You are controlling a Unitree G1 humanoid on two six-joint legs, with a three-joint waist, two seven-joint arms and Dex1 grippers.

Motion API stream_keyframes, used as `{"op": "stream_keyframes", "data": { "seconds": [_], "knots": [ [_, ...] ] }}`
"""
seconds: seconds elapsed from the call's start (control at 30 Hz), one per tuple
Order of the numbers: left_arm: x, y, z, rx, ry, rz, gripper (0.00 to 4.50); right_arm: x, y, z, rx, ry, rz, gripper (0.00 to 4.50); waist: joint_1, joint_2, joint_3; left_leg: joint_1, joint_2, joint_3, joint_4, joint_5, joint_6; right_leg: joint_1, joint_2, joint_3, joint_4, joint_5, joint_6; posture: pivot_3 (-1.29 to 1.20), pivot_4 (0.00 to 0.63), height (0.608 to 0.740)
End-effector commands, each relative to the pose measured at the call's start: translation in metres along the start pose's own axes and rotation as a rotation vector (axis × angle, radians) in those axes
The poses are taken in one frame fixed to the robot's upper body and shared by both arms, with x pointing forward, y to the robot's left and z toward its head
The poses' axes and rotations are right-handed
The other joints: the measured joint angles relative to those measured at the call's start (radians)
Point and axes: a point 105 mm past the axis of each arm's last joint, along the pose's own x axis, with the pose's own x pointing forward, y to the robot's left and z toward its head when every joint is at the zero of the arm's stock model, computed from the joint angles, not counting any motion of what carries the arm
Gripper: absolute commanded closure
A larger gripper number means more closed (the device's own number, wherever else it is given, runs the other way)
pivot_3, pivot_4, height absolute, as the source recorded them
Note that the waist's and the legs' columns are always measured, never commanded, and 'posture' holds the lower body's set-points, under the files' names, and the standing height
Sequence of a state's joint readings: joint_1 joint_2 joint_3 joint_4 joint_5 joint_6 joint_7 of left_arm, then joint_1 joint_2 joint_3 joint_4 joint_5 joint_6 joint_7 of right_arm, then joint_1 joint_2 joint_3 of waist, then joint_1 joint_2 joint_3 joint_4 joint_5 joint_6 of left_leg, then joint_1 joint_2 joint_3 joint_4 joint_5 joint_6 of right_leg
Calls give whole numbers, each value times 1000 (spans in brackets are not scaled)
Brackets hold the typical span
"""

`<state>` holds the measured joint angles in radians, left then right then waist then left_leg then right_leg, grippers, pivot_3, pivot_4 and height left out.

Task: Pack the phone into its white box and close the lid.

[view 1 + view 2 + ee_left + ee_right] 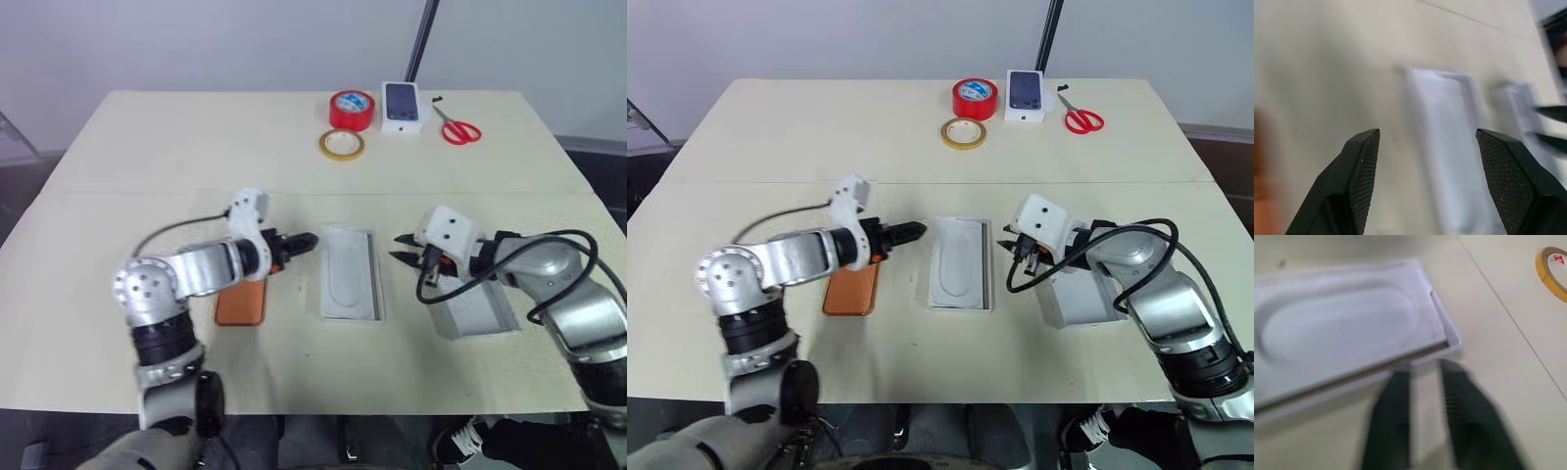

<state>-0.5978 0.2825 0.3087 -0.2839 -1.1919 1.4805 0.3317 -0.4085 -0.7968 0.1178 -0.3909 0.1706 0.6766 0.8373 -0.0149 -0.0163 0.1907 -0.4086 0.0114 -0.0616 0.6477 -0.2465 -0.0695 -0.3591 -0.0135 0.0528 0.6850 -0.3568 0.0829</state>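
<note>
While the phone [850, 289] lies under the spread left claw [917, 231], the right claw [1005, 241] is clenched empty.

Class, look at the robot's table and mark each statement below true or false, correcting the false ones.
1. The slim orange smartphone lies flat on the table beside the left tool. True.
2. The white moulded insert with an oval recess lies between the two tools. True.
3. The left tool's fingers are shut. False: the left wrist view shows them apart.
4. The red tape roll lies at the near edge of the table. False: it is at the far edge, beside the red-handled scissors.
5. The phone is already in a box. False: it lies on the bare tabletop.
</note>
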Motion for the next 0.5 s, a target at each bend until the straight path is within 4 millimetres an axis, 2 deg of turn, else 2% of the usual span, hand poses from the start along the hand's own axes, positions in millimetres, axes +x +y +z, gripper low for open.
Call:
{"op": "stream_keyframes", "data": {
  "seconds": [0.03,0.1,0.23,0.4,0.5],
  "knots": [
    [-12,-4,12,243,-114,-49,1210,14,-1,12,39,-20,-43,4444,-2,0,0,0,0,0,0,0,0,0,0,0,0,0,0,0,150,740],
    [-19,0,8,394,-134,-82,1210,24,0,14,73,-24,-61,4444,0,1,0,0,0,1,-1,0,-1,-1,-1,0,0,0,0,0,150,740],
    [-35,6,-18,580,-92,-209,1210,47,8,13,117,24,-68,4444,1,1,1,-1,-1,1,-2,0,-1,-2,-3,1,-1,0,-1,0,150,740],
    [-48,14,-42,660,-22,-294,1210,63,9,14,134,46,-95,4444,1,1,1,-2,-1,0,-2,-2,4,-3,-5,1,-1,0,-1,0,150,740],
    [-51,19,-47,672,-8,-297,1210,70,8,11,115,73,-123,4444,0,2,1,-2,-1,0,-3,-3,6,-3,-4,1,-1,0,-1,0,150,740]
  ]
}}
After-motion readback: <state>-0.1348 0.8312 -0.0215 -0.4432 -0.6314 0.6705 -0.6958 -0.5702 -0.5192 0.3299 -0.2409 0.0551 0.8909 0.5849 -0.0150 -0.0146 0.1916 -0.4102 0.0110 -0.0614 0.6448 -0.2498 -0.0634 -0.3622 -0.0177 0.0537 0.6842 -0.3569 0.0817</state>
